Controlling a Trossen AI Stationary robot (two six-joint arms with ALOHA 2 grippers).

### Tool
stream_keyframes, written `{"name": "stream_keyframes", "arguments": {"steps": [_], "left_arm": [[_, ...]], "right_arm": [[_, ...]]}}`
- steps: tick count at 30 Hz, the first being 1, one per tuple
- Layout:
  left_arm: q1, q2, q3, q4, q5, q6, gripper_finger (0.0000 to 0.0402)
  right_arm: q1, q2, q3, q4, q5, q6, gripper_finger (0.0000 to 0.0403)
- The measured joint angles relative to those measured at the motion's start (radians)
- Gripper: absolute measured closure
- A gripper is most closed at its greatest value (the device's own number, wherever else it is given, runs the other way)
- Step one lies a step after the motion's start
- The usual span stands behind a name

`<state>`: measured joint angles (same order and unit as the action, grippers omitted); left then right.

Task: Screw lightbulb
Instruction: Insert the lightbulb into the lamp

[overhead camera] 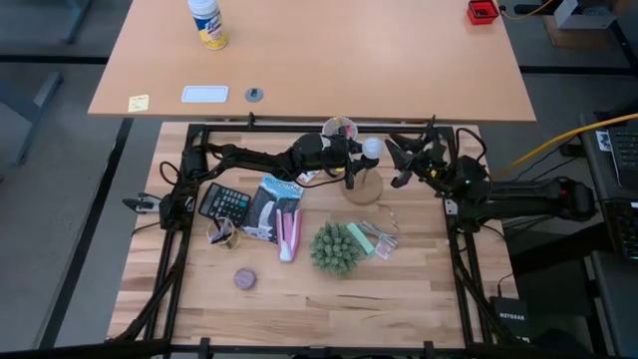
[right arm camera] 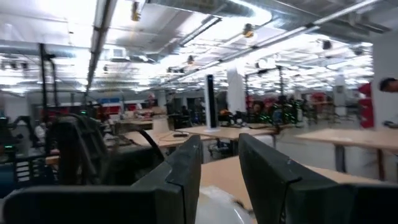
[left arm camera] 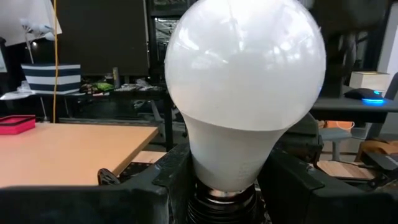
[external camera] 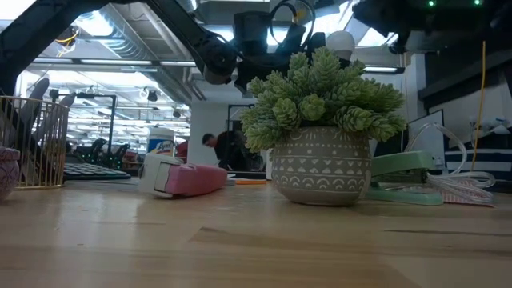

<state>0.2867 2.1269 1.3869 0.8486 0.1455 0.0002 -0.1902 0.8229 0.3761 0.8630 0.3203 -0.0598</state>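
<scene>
Left fingers (left arm camera: pixel 180 180) clamp the black socket — just under the lightbulb.

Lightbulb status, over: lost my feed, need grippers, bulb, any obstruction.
Left gripper shut on black socket, lightbulb sitting in it above the wooden disc. Right gripper close beside the bulb, holding nothing. Potted plant stands clear of the disc.

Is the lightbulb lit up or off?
Off. The lightbulb looks plain white with no glow, its metal base sitting in the black socket held in the left pincer.
</scene>
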Motion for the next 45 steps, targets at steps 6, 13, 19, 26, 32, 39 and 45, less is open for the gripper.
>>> {"name": "stream_keyframes", "arguments": {"steps": [6, 13, 19, 26, 32, 39, 45], "left_arm": [[0.0, 0.0, 0.0, 0.0, 0.0, -0.003, 0.0251], [0.0, 0.0, 0.0, -0.002, 0.0, -0.004, 0.0251], [-0.004, 0.0, 0.0, -0.001, -0.004, -0.004, 0.0251], [-0.011, 0.001, 0.0, 0.0, -0.006, 0.001, 0.0251], [-0.011, 0.001, -0.001, 0.0, -0.005, 0.0, 0.0251], [-0.012, 0.002, -0.002, 0.005, -0.005, 0.003, 0.0238], [-0.021, 0.005, -0.004, -0.001, -0.096, 0.019, 0.0181]], "right_arm": [[0.0, 0.062, 0.116, -0.162, 0.001, -0.05, 0.029], [0.0, 0.108, 0.145, -0.24, 0.029, -0.043, 0.029], [0.0, 0.11, 0.147, -0.295, 0.083, -0.028, 0.029], [0.001, 0.109, 0.149, -0.333, 0.099, -0.016, 0.029], [0.001, 0.109, 0.148, -0.333, 0.103, -0.016, 0.029], [0.001, 0.109, 0.147, -0.337, 0.107, -0.014, 0.029], [0.0, 0.109, 0.146, -0.339, 0.114, 0.004, 0.029]]}}
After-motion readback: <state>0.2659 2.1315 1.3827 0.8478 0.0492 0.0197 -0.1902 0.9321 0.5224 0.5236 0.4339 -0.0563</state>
